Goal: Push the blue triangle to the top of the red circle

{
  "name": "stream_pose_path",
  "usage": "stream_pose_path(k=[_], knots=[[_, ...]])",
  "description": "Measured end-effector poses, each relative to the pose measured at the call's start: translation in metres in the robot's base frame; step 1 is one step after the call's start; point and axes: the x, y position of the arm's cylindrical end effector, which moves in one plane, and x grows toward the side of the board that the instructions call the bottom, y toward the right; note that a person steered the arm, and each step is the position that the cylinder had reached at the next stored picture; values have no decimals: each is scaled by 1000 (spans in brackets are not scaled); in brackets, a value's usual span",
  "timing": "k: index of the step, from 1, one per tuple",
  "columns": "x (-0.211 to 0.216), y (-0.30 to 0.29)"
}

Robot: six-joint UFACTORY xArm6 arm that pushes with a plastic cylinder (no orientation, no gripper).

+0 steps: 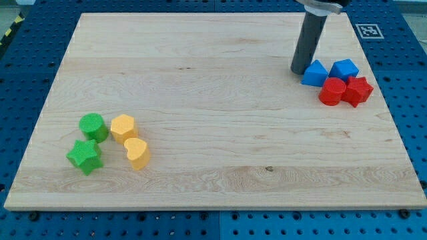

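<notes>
Blue triangle (315,73) sits right above the red circle (331,91), touching it, so the job looks about done. My tip (299,71), a bare rod end effector holding nothing, rests against the triangle's left.

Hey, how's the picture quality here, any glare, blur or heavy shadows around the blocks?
Camera view: even, soft lighting, no glare on the wooden board; blocks sharp, with only faint shadows; my tip sits beside the blue triangle, on the view's left of it, just above the red circle; the rod's top is cropped.
</notes>
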Motion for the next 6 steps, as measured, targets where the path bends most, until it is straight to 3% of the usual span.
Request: stream_pose_path(k=[3,4,6], knots=[[8,-40],[17,-8],[17,-1]])
